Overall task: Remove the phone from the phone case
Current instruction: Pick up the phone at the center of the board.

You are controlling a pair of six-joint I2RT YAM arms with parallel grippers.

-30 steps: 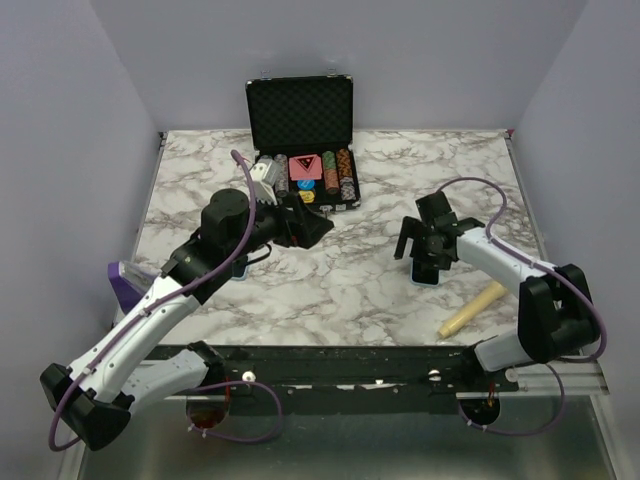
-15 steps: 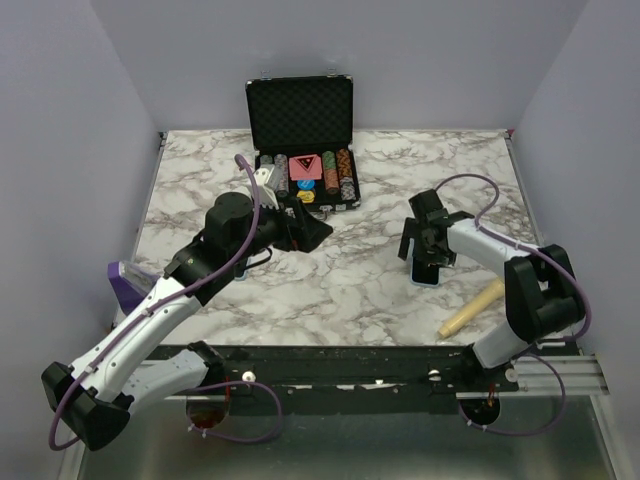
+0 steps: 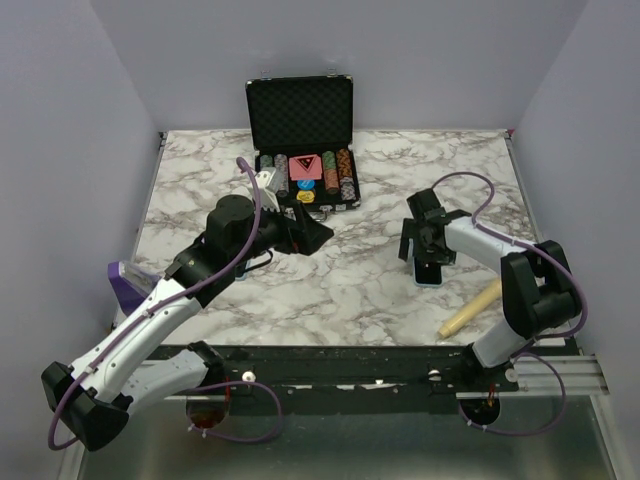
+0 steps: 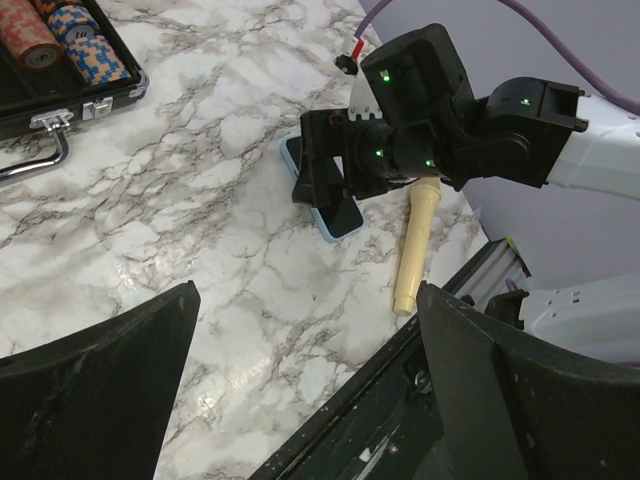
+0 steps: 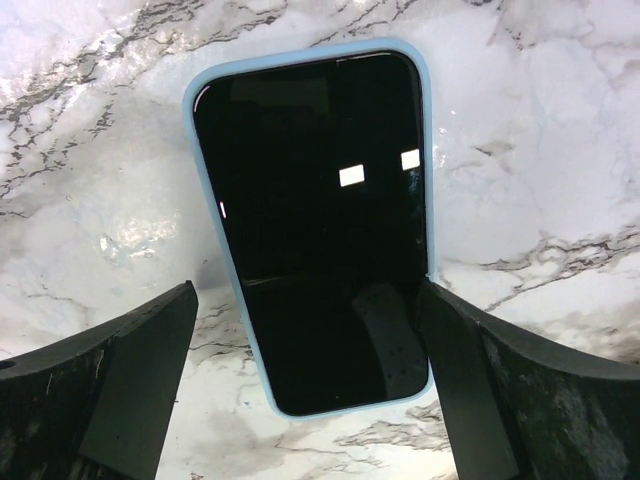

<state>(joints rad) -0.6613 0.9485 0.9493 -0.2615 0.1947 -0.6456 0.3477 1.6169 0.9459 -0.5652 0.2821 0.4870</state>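
The right arm is folding in: over the last second its elbow has been swinging up and closer to its base, while the right pincer point(image 5: 305, 330) has been creeping a little left and far, settling squarely above the phone point(image 5: 315, 230). The phone itself has shifted slightly right and near; it is lying flat, screen up, on the bench point(image 3: 350, 290) at the near right, still seated in its pale blue phone case point(image 5: 310, 56), just far and left of a wooden handle point(image 3: 472, 308).

That is putting the task at the approach stage, I judge: nothing is being gripped yet, and the case is not yet being peeled away.

The right pincer is standing wide, its fingers hanging on either side of the phone's near end and, as far as the wrist view is showing, the right one touching the case's right edge. The left pincer point(image 4: 308, 340) is also gaping wide and holding nothing, hovering left of centre near the open chip case point(image 3: 300, 150) and pointing toward the phone.
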